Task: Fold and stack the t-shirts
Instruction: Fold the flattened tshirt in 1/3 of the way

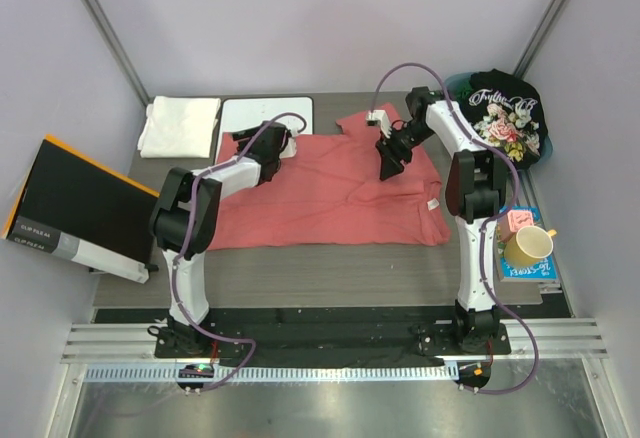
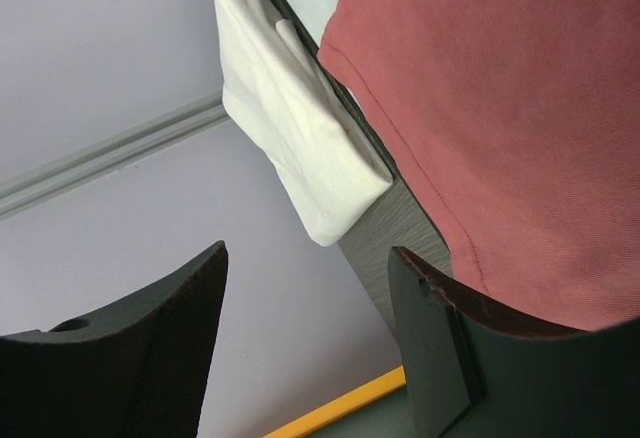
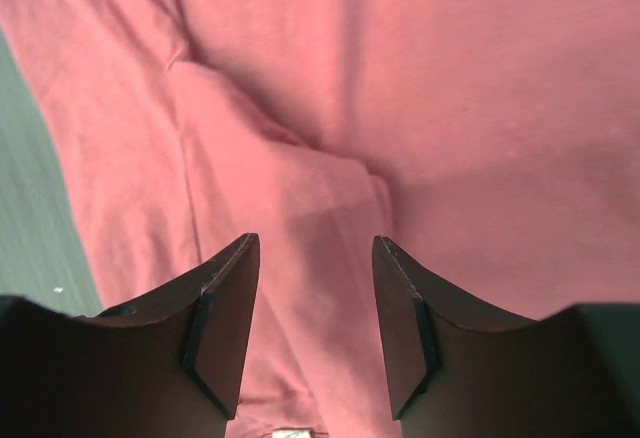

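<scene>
A salmon-red t-shirt (image 1: 330,193) lies spread across the middle of the table, also filling the right wrist view (image 3: 400,108) and the right of the left wrist view (image 2: 500,108). A folded white t-shirt (image 1: 180,125) (image 2: 290,128) rests at the back left. A black floral t-shirt (image 1: 505,118) sits bunched at the back right. My left gripper (image 1: 243,146) (image 2: 308,308) hovers open at the red shirt's back-left corner, holding nothing. My right gripper (image 1: 390,170) (image 3: 315,288) hangs open just over the red cloth near its collar end, nothing between the fingers.
A white whiteboard (image 1: 266,118) lies at the back between the white shirt and the red one. A black box with an orange edge (image 1: 80,208) leans off the table's left side. A yellow cup (image 1: 528,246) and pink item (image 1: 516,220) sit on a book at the right.
</scene>
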`<state>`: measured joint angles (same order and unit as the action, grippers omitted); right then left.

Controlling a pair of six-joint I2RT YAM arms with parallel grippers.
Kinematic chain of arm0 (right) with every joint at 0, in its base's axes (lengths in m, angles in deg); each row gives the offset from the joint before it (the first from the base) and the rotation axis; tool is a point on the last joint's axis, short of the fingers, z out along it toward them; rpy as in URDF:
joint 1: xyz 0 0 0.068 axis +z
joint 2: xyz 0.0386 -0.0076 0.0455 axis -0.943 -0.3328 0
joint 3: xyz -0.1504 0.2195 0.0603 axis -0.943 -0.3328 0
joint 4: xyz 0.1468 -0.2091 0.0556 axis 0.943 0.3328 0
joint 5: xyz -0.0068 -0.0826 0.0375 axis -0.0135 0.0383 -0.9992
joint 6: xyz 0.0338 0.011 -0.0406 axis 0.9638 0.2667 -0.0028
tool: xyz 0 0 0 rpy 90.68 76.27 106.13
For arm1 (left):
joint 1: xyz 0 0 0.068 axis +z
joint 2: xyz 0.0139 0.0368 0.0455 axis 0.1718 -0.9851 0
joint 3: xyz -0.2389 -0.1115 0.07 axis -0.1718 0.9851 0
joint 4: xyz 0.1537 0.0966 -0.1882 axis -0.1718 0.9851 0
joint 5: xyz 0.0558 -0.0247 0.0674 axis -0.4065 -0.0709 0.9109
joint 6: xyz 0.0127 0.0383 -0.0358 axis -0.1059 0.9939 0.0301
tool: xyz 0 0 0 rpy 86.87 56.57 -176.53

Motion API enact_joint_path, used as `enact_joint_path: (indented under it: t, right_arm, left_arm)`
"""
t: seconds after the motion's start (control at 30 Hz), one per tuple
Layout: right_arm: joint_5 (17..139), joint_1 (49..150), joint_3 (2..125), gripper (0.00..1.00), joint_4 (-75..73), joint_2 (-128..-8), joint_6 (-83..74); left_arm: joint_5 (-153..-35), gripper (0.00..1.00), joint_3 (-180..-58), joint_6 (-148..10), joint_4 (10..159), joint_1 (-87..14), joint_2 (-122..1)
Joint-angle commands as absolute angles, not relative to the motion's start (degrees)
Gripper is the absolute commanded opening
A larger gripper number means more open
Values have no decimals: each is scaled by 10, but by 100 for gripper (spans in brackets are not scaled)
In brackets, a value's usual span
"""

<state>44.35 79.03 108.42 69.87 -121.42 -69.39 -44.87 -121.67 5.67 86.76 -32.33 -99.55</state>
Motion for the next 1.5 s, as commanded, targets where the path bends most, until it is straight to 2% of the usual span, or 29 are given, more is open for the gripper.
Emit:
enact_joint_path:
  t: [0.0, 0.17, 0.33, 0.43, 0.47, 0.5, 0.53, 0.83, 1.0, 1.1, 1.47]
  right_arm:
    - [425, 793, 1087, 55, 775, -1194, -749]
    - [466, 793, 1031, 56, 658, -1181, -701]
    - [465, 794, 1047, 55, 630, -1203, -691]
    - [469, 801, 1056, 39, 629, -1213, -690]
    - [471, 803, 1056, 15, 629, -1212, -690]
    - [470, 802, 1054, 4, 629, -1209, -688]
    - [469, 804, 1051, 1, 627, -1201, -689]
    - [498, 817, 972, 1, 663, -1102, -755]
    - [546, 822, 813, 1, 483, -959, -729]
    - [579, 830, 749, 1, 390, -919, -723]
    - [673, 851, 668, 1, 168, -929, -670]
  left_arm:
    - [-437, 66, -1233, 52, 863, -324, -1010]
    - [-435, 66, -1252, 53, 863, -329, -1020]
    - [-435, 66, -1252, 57, 863, -333, -1023]
    - [-435, 66, -1253, 60, 863, -333, -1023]
    - [-435, 66, -1254, 60, 863, -333, -1023]
    - [-435, 66, -1254, 59, 863, -333, -1023]
    - [-435, 66, -1254, 60, 863, -333, -1023]
    - [-435, 66, -1253, 56, 863, -333, -1030]
    - [-433, 66, -1245, 47, 863, -334, -1028]
    - [-433, 67, -1241, 46, 863, -337, -1029]
    - [-438, 67, -1262, 55, 863, -341, -1041]
